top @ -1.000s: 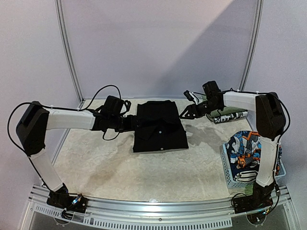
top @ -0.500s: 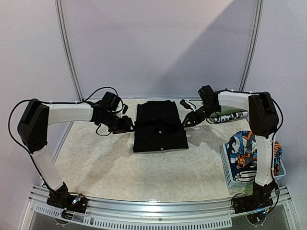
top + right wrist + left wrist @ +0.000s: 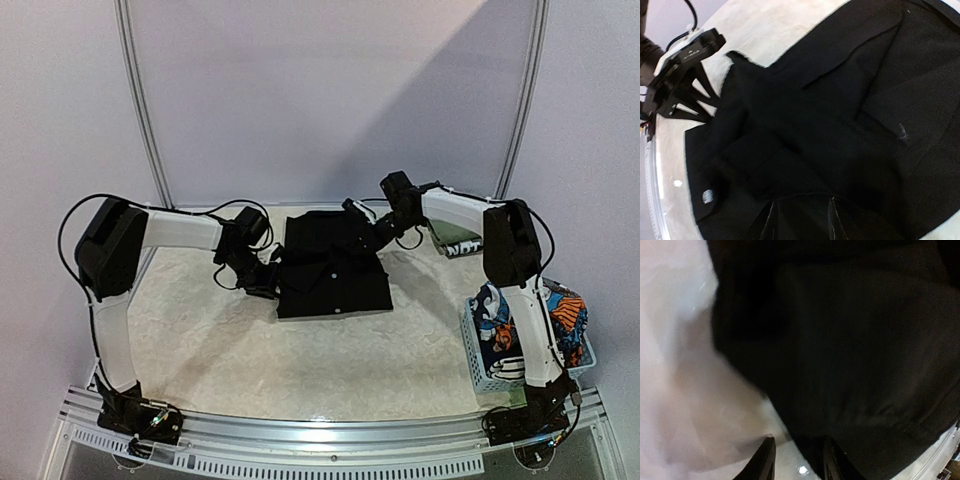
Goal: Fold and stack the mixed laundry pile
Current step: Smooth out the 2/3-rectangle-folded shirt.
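Fingers seen from above: the left fingers (image 3: 265, 285) meet the black garment (image 3: 335, 268) at its nine o'clock edge, the right fingers (image 3: 371, 239) at two o'clock; it lies flat, centred on the counter (image 3: 250, 350). Left wrist: slightly apart astride the hem, grip unclear. Right wrist: apart over black cloth, grip unclear.

white-shelled left arm (image 3: 180, 228) and right arm (image 3: 455, 208), black joint housings, thin black cables (image 3: 691, 20), black bases (image 3: 140, 420), black-fingered left gripper (image 3: 797, 442) and right gripper (image 3: 802, 202)

Matt black cloth garment (image 3: 332, 262) on a pale, finely wrinkled tabletop (image 3: 250, 350); lattice plastic basket (image 3: 485, 362)
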You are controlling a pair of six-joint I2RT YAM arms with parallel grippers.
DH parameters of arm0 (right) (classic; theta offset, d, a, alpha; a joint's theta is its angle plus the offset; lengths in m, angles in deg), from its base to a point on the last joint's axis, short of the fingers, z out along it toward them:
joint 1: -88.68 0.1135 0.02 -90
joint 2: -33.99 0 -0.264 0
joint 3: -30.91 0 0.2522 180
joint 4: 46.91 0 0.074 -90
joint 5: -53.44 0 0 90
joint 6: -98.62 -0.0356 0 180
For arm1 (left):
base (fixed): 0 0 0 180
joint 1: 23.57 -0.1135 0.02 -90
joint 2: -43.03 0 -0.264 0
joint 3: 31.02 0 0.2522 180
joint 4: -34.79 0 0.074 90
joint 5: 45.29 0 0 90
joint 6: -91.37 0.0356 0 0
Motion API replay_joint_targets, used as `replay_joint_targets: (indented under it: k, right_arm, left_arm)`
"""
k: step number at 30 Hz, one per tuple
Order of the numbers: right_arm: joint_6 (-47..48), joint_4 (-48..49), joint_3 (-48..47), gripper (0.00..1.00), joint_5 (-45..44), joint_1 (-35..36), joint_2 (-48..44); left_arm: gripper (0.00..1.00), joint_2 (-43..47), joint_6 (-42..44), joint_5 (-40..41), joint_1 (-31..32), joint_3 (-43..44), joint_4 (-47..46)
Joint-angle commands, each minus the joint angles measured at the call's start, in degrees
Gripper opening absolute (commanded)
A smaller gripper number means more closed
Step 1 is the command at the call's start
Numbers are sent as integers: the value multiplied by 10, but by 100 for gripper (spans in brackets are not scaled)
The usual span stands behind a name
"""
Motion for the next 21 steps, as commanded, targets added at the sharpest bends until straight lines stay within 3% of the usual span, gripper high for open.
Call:
replay_joint_targets:
  k: [1,6,12,14,17,21]
  right_arm:
    - [-68,104,-37,36,-35,-19,45]
    - [-171,156,-95,37,-42,-51,73]
    - [-164,152,-83,43,-108,-73,39]
    - [-171,146,-77,47,-100,-83,26]
    - [-163,136,-30,55,-53,-94,-7]
    - [-120,67,17,60,1,-100,-37]
  left_arm:
    - [34,-58,33,-37,0,88,-22]
    - [33,-112,15,-39,-13,208,-52]
    - [35,-166,-45,-23,-50,326,-58]
    - [38,-161,-78,-14,-66,311,-97]
    - [46,-110,-87,-12,-77,221,-192]
    - [54,-78,-33,-33,-79,179,-167]
